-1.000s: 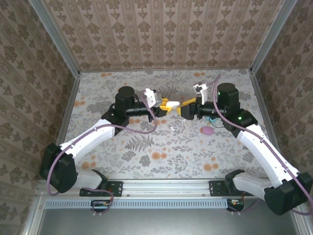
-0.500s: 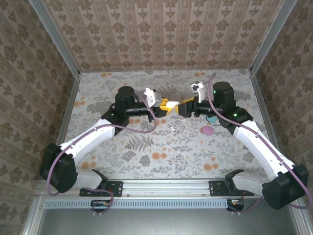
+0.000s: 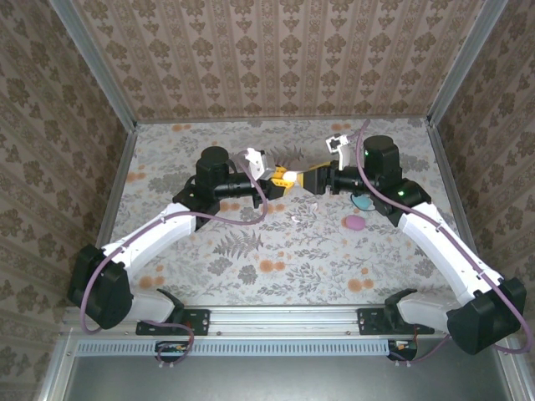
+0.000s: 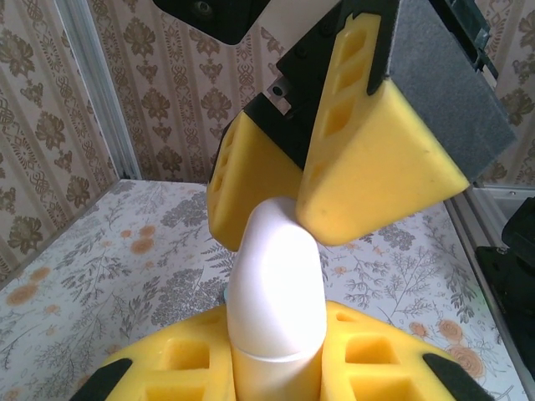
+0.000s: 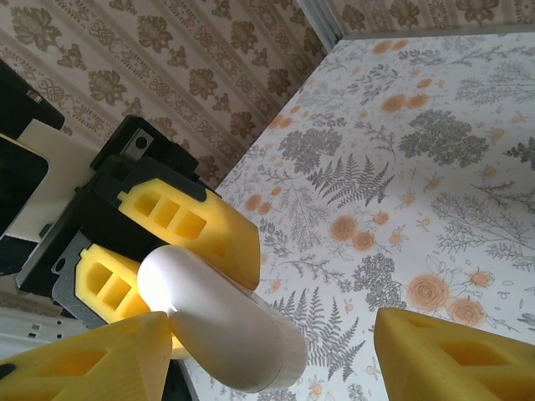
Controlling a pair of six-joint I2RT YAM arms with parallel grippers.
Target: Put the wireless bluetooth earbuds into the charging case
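A white pebble-shaped charging case [image 3: 289, 176] hangs above the middle of the table, its lid seam closed. My left gripper [image 3: 276, 179] is shut on its lower half; in the left wrist view the case [image 4: 276, 292] stands up between my yellow pads [image 4: 167, 368]. My right gripper [image 3: 308, 179] faces it from the right, open, its fingers straddling the case's free end. In the right wrist view the case [image 5: 221, 322] lies against my left-hand pad [image 5: 84, 359], with a wide gap to the other. A tiny white earbud [image 3: 298, 219] lies on the table below.
A pink pebble-shaped case [image 3: 354, 223] lies on the floral table right of centre. A teal one [image 3: 362, 203] peeks out from under the right arm. Patterned walls close in the back and both sides; the arms' rail runs along the near edge.
The right gripper has moved slightly toward the back, still open at the case's free end; its fingers straddle it. The left gripper holds the case still.
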